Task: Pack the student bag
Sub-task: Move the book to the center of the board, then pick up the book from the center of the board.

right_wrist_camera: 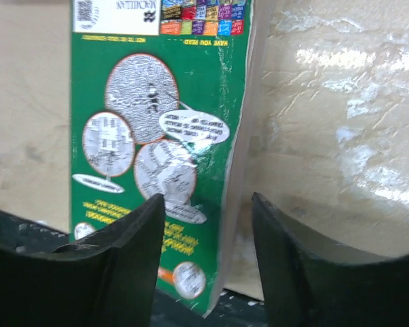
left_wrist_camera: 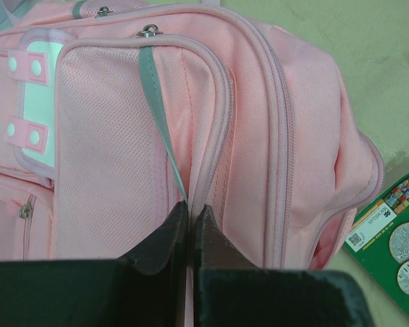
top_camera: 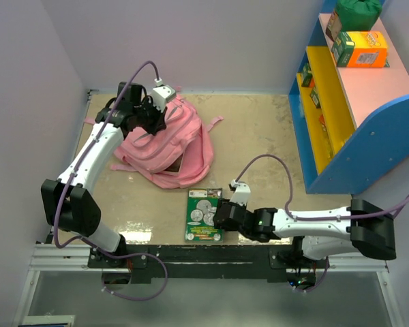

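Observation:
The pink student bag [top_camera: 167, 146] lies at the back left of the table, its zip pockets and white label [left_wrist_camera: 37, 102] showing in the left wrist view. My left gripper [top_camera: 153, 119] is shut on a fold of the bag's fabric beside a pocket zip [left_wrist_camera: 189, 206]. A green picture book [top_camera: 203, 214] lies flat near the front edge, just in front of the bag's mouth. My right gripper [top_camera: 217, 216] hangs low over the book's right side and is open. The book's right edge [right_wrist_camera: 235, 170] runs between the two fingers, and neither finger presses on it.
A blue, yellow and pink shelf unit [top_camera: 347, 109] stands along the right side, with an orange box [top_camera: 365, 49] and a green item [top_camera: 358, 10] on top. Walls close the back and left. Bare tabletop [top_camera: 259, 136] lies between bag and shelf.

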You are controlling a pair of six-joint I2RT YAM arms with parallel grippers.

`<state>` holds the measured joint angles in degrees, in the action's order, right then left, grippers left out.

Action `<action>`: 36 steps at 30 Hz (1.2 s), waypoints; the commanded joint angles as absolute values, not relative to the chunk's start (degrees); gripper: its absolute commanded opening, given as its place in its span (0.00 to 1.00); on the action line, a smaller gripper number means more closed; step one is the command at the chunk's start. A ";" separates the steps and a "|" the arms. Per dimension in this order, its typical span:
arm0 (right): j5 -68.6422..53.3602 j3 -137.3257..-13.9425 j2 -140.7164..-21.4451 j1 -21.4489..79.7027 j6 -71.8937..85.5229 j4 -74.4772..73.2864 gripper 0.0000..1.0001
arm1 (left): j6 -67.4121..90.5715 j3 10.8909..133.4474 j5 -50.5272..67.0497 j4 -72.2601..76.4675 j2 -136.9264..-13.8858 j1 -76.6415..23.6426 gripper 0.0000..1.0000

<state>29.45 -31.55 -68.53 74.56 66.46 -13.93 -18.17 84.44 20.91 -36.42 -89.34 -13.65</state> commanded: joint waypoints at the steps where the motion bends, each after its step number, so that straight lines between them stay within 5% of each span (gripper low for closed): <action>1: 34.71 -37.17 -74.51 74.27 71.02 -19.49 0.71 | -17.75 85.87 22.85 -31.55 -86.13 -12.66 0.00; 3: 35.85 -40.42 -79.96 72.96 71.89 -23.70 0.92 | -17.58 85.78 23.20 -31.82 -86.05 -12.66 0.00; 5: 37.70 -42.18 -83.04 71.11 71.55 -24.78 0.99 | -17.67 85.87 23.38 -32.17 -85.96 -12.66 0.00; 12: 35.51 -36.65 -77.87 65.83 63.20 -9.07 0.95 | -18.19 85.61 23.29 -32.96 -85.69 -12.66 0.00; 23: 25.76 -34.02 -86.39 67.67 63.28 -3.78 0.89 | -18.28 85.87 23.55 -33.22 -86.48 -12.74 0.00; 25: 24.26 -32.97 -87.88 67.76 63.89 -2.82 0.83 | -18.19 85.87 23.64 -33.14 -86.75 -12.66 0.00; 28: 22.51 -31.30 -88.51 67.68 64.86 -0.27 0.41 | -18.02 86.04 23.82 -33.22 -86.84 -12.66 0.00; 29: 22.85 -31.03 -88.51 67.68 65.39 -0.26 0.06 | -18.10 86.13 23.82 -33.22 -86.84 -12.74 0.00; 36: 22.33 -30.85 -85.44 66.53 64.16 1.22 0.00 | -18.72 86.92 23.38 -34.28 -86.40 -12.66 0.00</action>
